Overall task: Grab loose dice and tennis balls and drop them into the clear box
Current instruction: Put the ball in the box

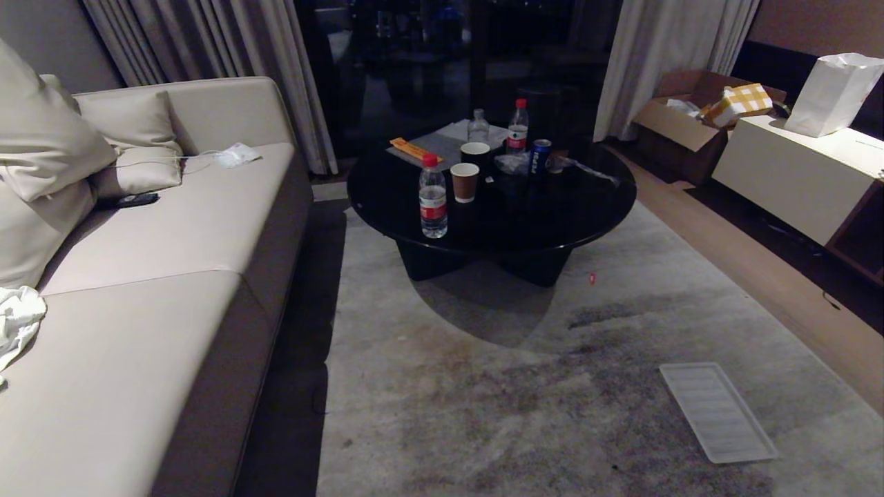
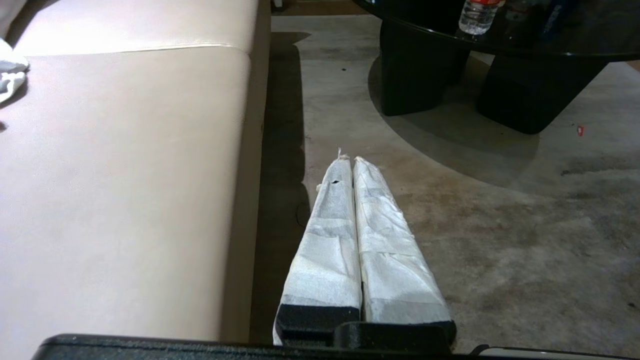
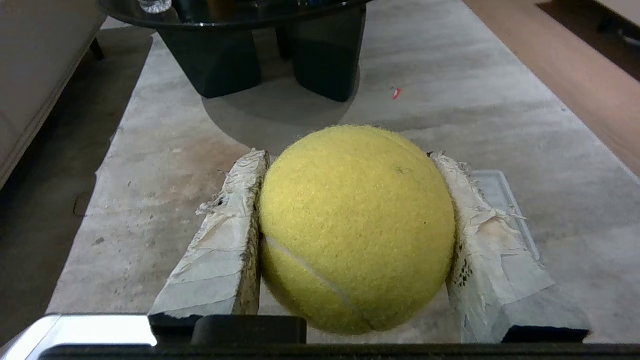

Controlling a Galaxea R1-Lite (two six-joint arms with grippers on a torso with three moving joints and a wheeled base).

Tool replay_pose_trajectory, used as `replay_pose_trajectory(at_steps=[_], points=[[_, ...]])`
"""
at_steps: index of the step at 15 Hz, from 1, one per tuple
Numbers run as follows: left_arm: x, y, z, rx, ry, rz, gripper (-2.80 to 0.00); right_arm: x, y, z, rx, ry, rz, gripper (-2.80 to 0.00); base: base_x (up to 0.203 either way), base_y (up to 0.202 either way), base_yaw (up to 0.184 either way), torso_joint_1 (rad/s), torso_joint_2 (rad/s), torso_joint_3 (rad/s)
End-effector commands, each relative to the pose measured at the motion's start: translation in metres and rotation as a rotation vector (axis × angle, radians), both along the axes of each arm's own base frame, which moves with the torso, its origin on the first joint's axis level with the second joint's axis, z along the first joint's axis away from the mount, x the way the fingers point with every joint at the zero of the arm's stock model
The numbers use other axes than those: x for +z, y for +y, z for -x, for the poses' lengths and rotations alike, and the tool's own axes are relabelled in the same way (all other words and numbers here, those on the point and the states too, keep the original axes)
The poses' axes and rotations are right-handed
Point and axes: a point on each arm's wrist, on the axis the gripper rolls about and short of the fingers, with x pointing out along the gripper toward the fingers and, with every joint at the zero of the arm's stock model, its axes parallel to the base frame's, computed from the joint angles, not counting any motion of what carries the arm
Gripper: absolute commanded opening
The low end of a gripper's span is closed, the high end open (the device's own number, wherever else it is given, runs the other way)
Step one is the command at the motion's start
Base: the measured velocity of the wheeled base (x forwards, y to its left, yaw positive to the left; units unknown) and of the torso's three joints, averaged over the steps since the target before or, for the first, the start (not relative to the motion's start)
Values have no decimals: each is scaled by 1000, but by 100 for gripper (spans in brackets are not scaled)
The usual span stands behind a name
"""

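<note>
A yellow-green fuzzy tennis ball (image 3: 355, 225) sits between the two tape-wrapped fingers of my right gripper (image 3: 350, 155), which is shut on it and holds it above the grey carpet. My left gripper (image 2: 350, 159) is shut with nothing in it, its white-wrapped fingers pressed together over the carpet beside the sofa. Neither arm shows in the head view. The dice and the clear box are out of view.
A flat ribbed translucent panel (image 1: 718, 411) lies on the carpet at the right, partly behind the right-hand finger of my right gripper. Ahead stands a black round table (image 1: 552, 207) with bottles and cups. A beige sofa (image 1: 173, 228) runs along the left. A small red cap (image 1: 592, 278) lies near the table.
</note>
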Motion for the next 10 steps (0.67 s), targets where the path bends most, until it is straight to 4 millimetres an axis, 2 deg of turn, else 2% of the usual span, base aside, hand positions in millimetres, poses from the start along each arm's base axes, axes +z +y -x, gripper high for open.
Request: replay_pose_trajectory(at_steps=[1, 10], points=[[0, 0, 0, 0, 3, 1, -280, 0, 0, 0, 1, 1, 1, -280, 0, 0, 0, 0, 0, 0], [0, 0, 0, 0, 3, -2, -280, 0, 0, 0, 1, 1, 1, -280, 1, 8, -156, 2, 2, 2]])
